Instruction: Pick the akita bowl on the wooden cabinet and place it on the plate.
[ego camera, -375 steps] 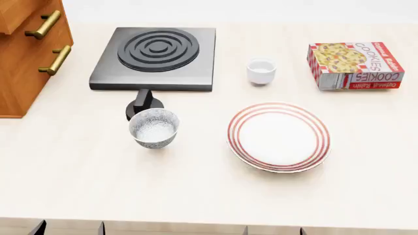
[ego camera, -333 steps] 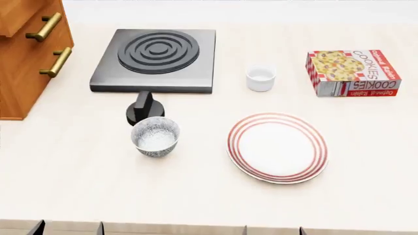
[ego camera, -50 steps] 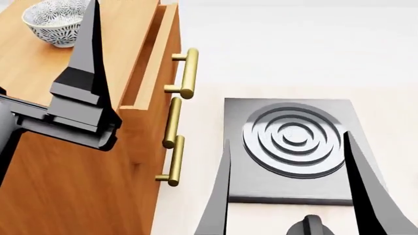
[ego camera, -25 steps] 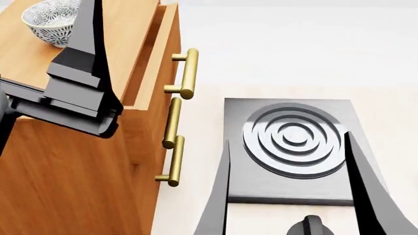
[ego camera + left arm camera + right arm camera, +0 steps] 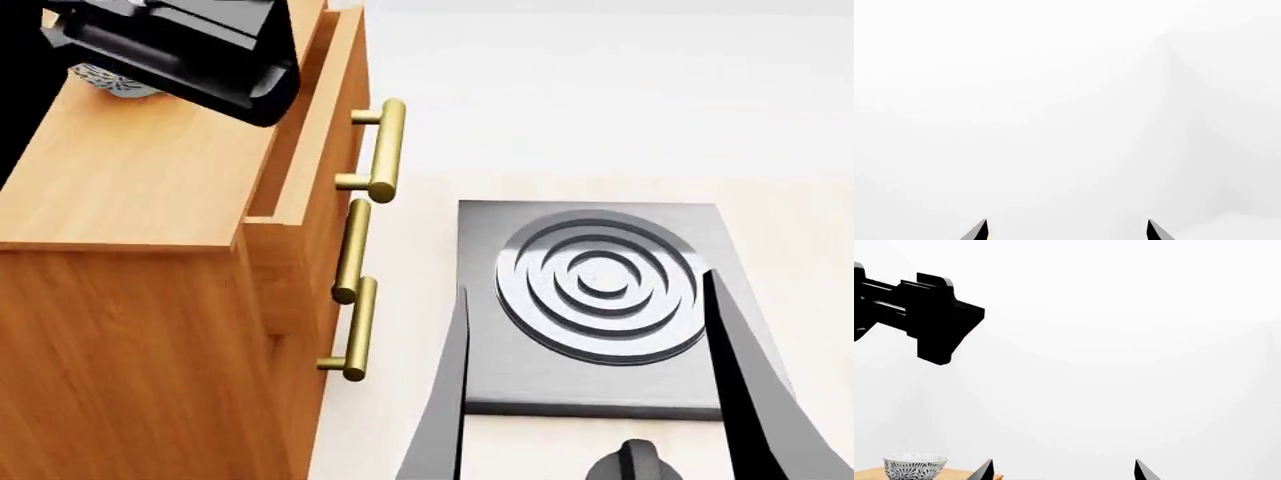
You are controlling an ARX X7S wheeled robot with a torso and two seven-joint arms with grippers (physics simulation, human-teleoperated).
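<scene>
- Right end effector (image 5: 594, 400): nearest item in the head view, at 6 o'clock of the frame. Its two dark fingers (image 5: 447, 400) stand wide apart, released, gripping nothing. The right wrist view shows the two fingertips, likewise spread.
- Black knob (image 5: 638, 462): at the bottom edge, between the right fingers, resting on the pale surface (image 5: 801, 230).
- Grey stove slab (image 5: 594, 300): flat on the surface, concentric rings on top, seen between the fingers, at 3 o'clock of the cabinet.
- Wooden cabinet (image 5: 147, 300): orange-brown, fills the left of the head view. Brass bar handles (image 5: 367, 270) on its drawer fronts; top drawer stands slightly out.
- Akita bowl (image 5: 915, 467): upright on the cabinet top, toward its far left corner. In the head view only a sliver (image 5: 114, 82) shows beneath the left arm's black housing.
- Left end effector (image 5: 1066, 231): raised above the cabinet top at 11 o'clock of the head view. The left wrist view shows two fingertips apart, released, facing blank white; no contact with the bowl can be seen.
</scene>
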